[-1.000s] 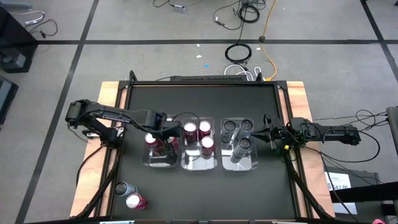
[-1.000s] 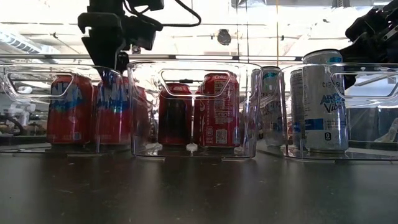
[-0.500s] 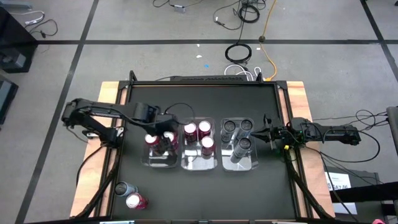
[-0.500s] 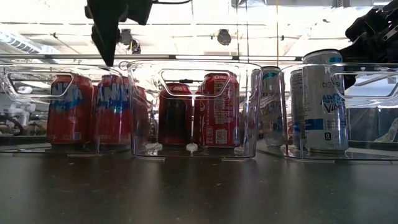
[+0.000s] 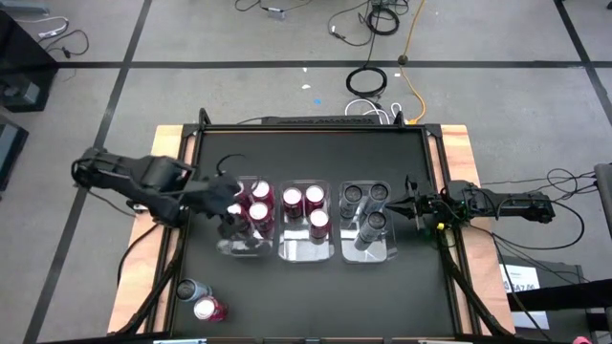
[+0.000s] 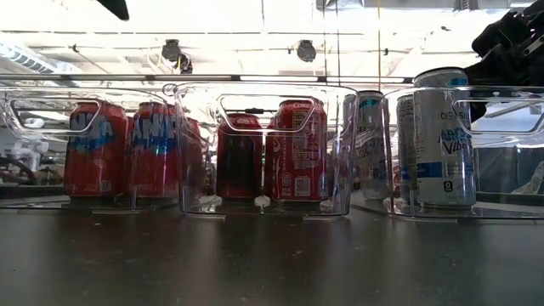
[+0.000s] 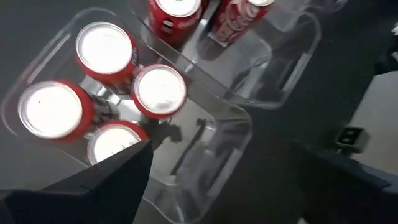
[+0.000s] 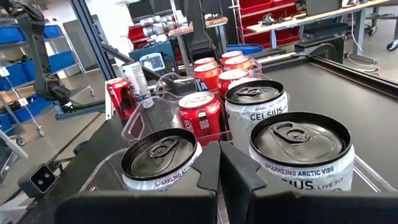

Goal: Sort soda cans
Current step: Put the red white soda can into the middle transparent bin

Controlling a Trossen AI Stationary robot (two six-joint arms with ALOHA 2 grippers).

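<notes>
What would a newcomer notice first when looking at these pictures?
Three clear bins stand side by side mid-table: the left and middle ones hold red cans, the right one silver-grey cans. Two more cans lie loose near the table's front left corner. The left gripper, open, hangs over the left bin; the right gripper waits shut by the right bin.

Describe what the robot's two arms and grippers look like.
Both arms are black, slim and jointed, with thin black cables looping along them. The left gripper and right gripper each end in two dark, flat, tapering fingers. No markings are legible.
</notes>
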